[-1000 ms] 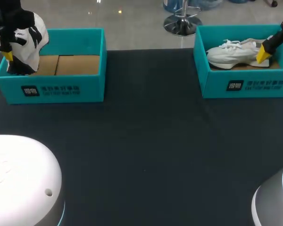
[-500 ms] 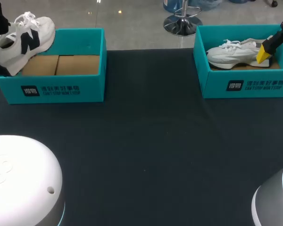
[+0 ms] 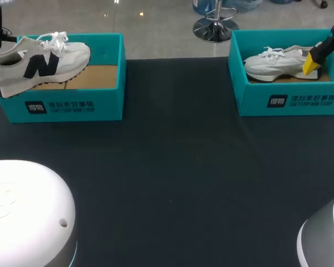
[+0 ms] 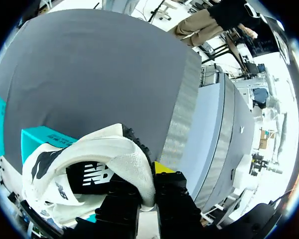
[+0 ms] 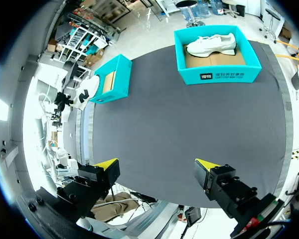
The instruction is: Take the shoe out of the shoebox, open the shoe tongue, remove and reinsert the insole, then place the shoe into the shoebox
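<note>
Shoe [image 3: 39, 64] heel clenched in left jaws, mostly hidden at head-view edge; right jaws released, wide apart.

The head camera looked down on the table [image 3: 172, 167] from above and behind, at middling range, with the left shoebox [image 3: 72, 105] at ten o'clock and the right shoebox [image 3: 289, 103] at two o'clock. The left wrist camera sat tight against the shoe [image 4: 89, 164], facing out across the table. The right wrist camera hung high and far back, taking in both boxes, as the head view did.
</note>
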You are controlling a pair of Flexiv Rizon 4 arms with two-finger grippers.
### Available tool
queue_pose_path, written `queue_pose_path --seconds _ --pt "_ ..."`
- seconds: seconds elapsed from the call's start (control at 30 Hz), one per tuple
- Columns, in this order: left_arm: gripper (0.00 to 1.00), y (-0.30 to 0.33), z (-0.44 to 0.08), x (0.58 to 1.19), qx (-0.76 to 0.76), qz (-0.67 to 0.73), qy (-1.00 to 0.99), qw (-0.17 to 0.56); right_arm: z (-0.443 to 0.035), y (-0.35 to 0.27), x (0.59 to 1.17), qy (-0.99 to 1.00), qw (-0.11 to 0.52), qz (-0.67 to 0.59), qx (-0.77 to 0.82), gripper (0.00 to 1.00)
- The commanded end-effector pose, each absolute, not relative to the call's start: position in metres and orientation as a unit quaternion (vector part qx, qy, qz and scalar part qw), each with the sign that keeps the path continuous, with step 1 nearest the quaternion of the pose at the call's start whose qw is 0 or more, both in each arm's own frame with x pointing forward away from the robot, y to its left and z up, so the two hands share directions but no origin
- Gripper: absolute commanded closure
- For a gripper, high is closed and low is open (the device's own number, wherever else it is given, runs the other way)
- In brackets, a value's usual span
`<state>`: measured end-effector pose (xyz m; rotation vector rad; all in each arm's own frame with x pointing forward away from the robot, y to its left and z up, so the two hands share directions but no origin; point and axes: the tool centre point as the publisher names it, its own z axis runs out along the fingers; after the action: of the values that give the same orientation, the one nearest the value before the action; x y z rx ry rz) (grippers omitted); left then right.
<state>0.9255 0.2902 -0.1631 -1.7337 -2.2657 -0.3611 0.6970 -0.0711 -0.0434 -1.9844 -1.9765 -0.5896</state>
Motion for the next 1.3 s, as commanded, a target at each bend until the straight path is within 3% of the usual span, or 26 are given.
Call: queue_pose_path --seconds 0.03,0.5,0.83,1.3 --pt "1.00 0.291 -0.162 0.919 -0.740 -0.164 -0.639 0.131 -0.042 -0.070 0.700 -0.684 0.140 -0.201 -0.687 0.00" --pt "1.00 0.291 -0.162 0.919 -0.740 -0.164 -0.639 0.131 -0.042 -0.070 0.700 -0.684 0.140 -0.201 -0.687 0.00" --pt "1.00 0.305 -0.149 0.968 -0.748 -0.104 -0.648 0.099 -0.042 -0.070 0.700 -0.684 0.140 -0.201 -0.687 0.00" --pt "1.00 0.295 -0.173 1.038 -0.800 -0.134 -0.577 0.096 -0.042 -0.070 0.700 -0.684 0.140 -0.201 -0.687 0.00"
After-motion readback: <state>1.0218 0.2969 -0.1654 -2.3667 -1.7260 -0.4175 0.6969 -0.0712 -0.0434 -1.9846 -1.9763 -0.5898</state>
